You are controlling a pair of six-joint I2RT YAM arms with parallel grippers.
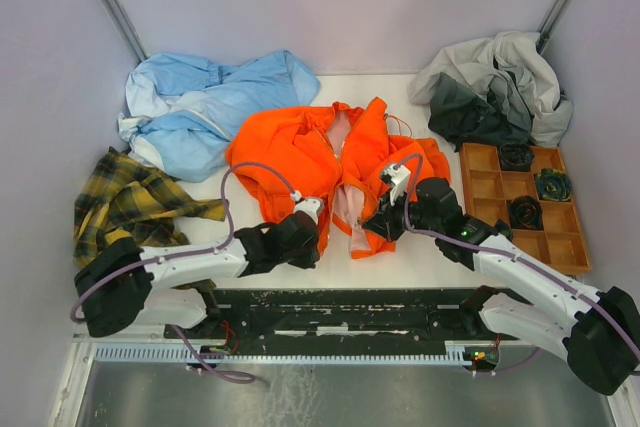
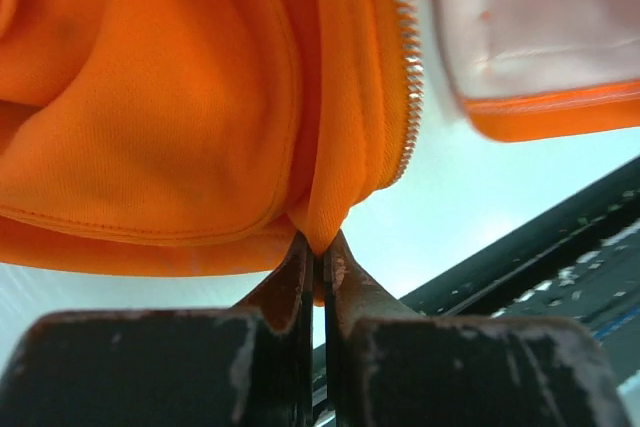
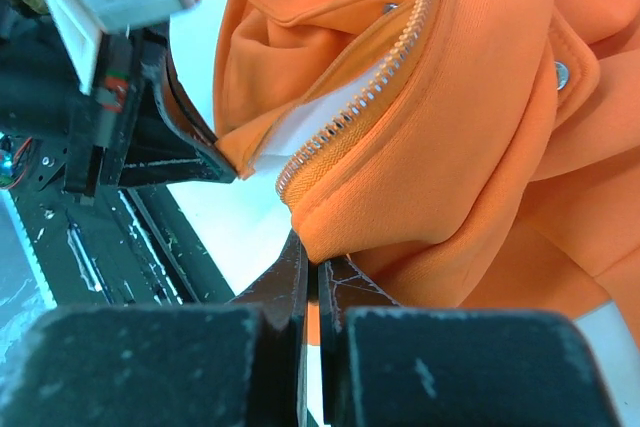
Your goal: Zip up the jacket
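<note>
The orange jacket [image 1: 300, 152] lies open in the middle of the table, pink lining [image 1: 352, 209] showing between its front edges. My left gripper [image 1: 318, 235] is shut on the bottom hem of the left front panel [image 2: 318, 217], beside the light zipper teeth [image 2: 408, 67]. My right gripper [image 1: 378, 229] is shut on the bottom hem of the right front panel [image 3: 380, 217], just below its zipper end [image 3: 300, 172]. The left gripper body [image 3: 130, 87] shows in the right wrist view, close by.
A light blue garment [image 1: 205, 107] lies at the back left, a yellow plaid shirt [image 1: 130, 202] at the left, a grey and dark heap [image 1: 495, 87] at the back right. A brown compartment tray [image 1: 520, 202] stands at the right. A dark rail [image 1: 350, 312] runs along the near edge.
</note>
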